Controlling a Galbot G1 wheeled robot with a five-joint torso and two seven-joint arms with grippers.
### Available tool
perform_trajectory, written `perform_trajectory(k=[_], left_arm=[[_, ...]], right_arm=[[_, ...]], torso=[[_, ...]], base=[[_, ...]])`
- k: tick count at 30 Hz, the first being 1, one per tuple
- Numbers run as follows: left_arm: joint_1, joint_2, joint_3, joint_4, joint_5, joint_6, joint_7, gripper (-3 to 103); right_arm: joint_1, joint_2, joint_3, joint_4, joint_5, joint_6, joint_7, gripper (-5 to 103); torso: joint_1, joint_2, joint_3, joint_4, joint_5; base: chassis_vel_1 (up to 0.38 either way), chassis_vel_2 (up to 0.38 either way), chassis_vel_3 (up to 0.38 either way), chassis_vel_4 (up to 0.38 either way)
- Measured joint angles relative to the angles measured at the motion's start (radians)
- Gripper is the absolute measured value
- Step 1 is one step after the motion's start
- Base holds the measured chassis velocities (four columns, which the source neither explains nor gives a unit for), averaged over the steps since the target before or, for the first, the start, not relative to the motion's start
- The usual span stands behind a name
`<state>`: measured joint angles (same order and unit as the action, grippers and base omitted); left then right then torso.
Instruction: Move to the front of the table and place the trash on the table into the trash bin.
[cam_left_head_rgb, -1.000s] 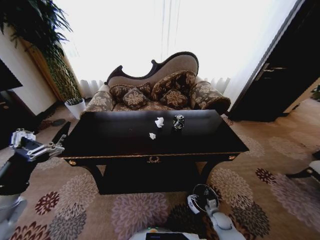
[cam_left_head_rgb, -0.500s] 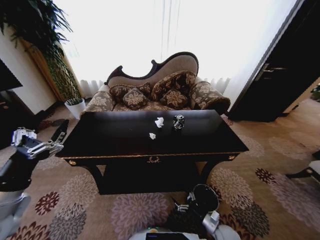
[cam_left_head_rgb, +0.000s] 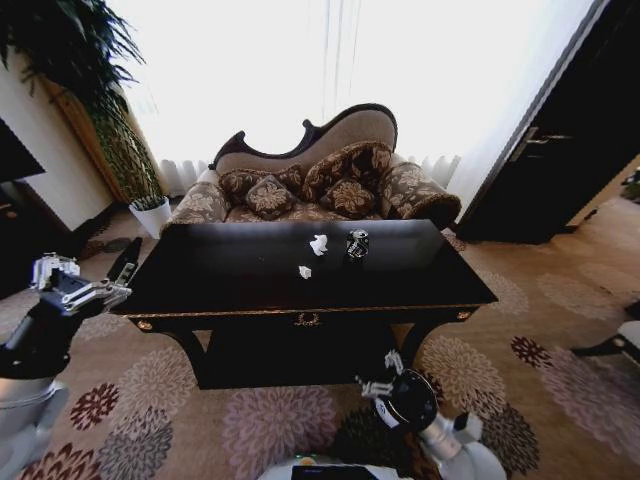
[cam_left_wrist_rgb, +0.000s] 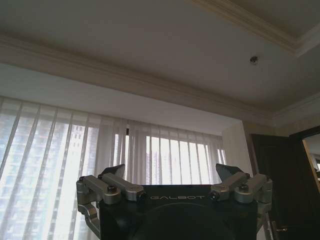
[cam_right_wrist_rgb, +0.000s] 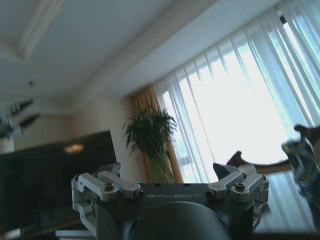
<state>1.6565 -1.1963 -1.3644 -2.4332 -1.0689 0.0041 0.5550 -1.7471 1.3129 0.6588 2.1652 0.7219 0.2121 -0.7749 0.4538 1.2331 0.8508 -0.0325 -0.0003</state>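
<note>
Over the last second the right gripper (cam_left_head_rgb: 378, 379) has risen and turned in front of the counter (cam_left_head_rgb: 300, 285), its fingers now pointing up and left, while the view of the room has held steady. The left gripper (cam_left_head_rgb: 118, 283) has stayed raised beside the counter's left end. Nothing is grasped yet: two paper balls (cam_left_head_rgb: 318, 244) and the dark can (cam_left_head_rgb: 357, 243) lie mid-counter. Both wrist views (aimed at ceiling and curtains) show each gripper's fingers (cam_left_wrist_rgb: 114, 172) spread wide and empty, which the head view leaves unclear

Open table (cam_left_head_rgb: 220, 275) top around paper balls (cam_left_head_rgb: 318, 244) and can (cam_left_head_rgb: 357, 243)
</note>
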Motion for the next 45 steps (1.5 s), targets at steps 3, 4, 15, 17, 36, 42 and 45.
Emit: perform_trajectory(k=[3, 4, 15, 17, 36, 42, 45], left_arm=[[0.021, -0.013, -0.016, 0.014, 0.008, -0.016, -0.001, 100], [0.022, -0.015, -0.017, 0.016, 0.009, -0.015, -0.007, 100], [0.012, 0.029, -0.045, 0.091, 0.092, 0.019, -0.056, 100], [0.032, 0.027, -0.077, 0.092, 0.08, 0.016, -0.053, 100], [0.13, -0.101, -0.122, 0.034, 0.124, -0.009, -0.024, 100], [0.142, -0.113, -0.149, 0.023, 0.119, -0.01, -0.024, 100], [0.147, -0.116, -0.155, 0.019, 0.118, -0.01, -0.024, 100]], right_arm=[[0.042, -0.03, 0.02, 0.13, 0.055, -0.07, 0.116, 100], [0.05, -0.038, 0.023, 0.145, 0.045, -0.08, 0.166, 100], [0.202, -0.17, -0.018, 0.18, -0.023, -0.263, 0.596, 100], [0.253, -0.231, -0.057, 0.151, -0.048, -0.284, 0.617, 100], [0.772, -0.477, -0.397, -0.221, -0.076, -0.346, 0.76, 100], [0.908, -0.481, -0.522, -0.341, -0.066, -0.339, 0.756, 100], [0.957, -0.475, -0.558, -0.38, -0.066, -0.334, 0.753, 100]], torso=[[0.0, 0.0, 0.0, 0.0002, 0.0001], [0.0, 0.0, 0.0, 0.0002, 0.0002], [0.0, 0.0, 0.0, 0.0, 0.0], [0.0, 0.0, 0.0, 0.0001, 0.0003], [0.0, 0.0, 0.0, 0.0, 0.0], [0.0, 0.0, 0.0, 0.0, 0.0002], [0.0, 0.0, 0.0, 0.0001, 0.0]], base=[[0.0, 0.0, 0.0, 0.0], [0.0, 0.0, 0.0, 0.0], [0.0, 0.0, 0.0, 0.0], [0.0, 0.0, 0.0, 0.0], [0.0, 0.0, 0.0, 0.0], [0.0, 0.0, 0.0, 0.0], [0.0, 0.0, 0.0, 0.0]])
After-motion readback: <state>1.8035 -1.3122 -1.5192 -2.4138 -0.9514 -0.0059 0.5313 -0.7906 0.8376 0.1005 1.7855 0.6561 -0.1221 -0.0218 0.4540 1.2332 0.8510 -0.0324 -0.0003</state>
